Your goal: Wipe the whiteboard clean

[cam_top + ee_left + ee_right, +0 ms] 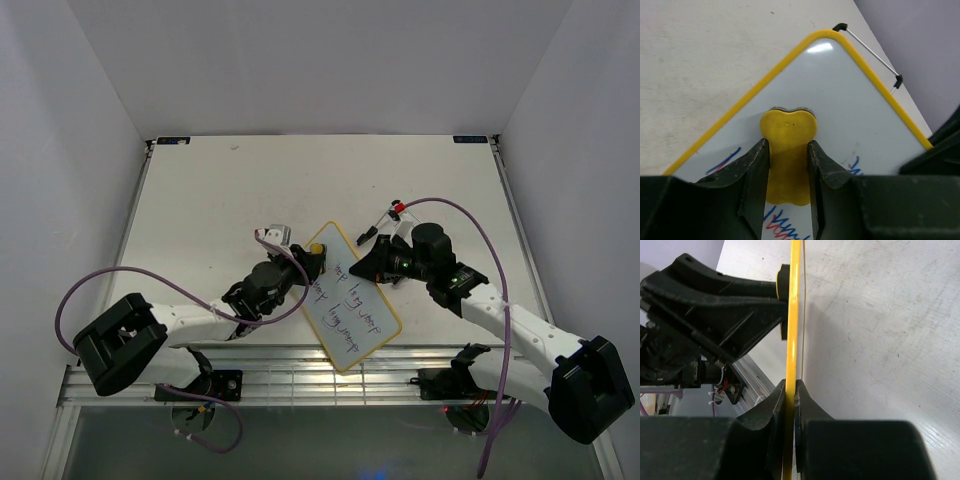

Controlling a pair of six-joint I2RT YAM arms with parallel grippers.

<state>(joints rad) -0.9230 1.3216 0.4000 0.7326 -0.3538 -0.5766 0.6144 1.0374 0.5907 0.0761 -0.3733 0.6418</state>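
Whiteboard (352, 300) with a yellow frame is held aslant above the desk near its front edge, between the two arms, handwriting across its face. At its left far corner the left fingers (788, 145) are closed on a yellow peanut-shaped eraser (788, 150), which is pressed against the white face just inside the frame. On its right edge the right fingers (790, 405) are clamped shut on the yellow frame itself. Just beyond the far edge of the board a thin wire with two black ends (870, 52) sticks out. Purple cables (100, 285) loop away from both arms on either side. The desk is white and lightly scuffed, closed in by plain white walls (60, 130), with a metal rail (300, 385) below the board's near corner.
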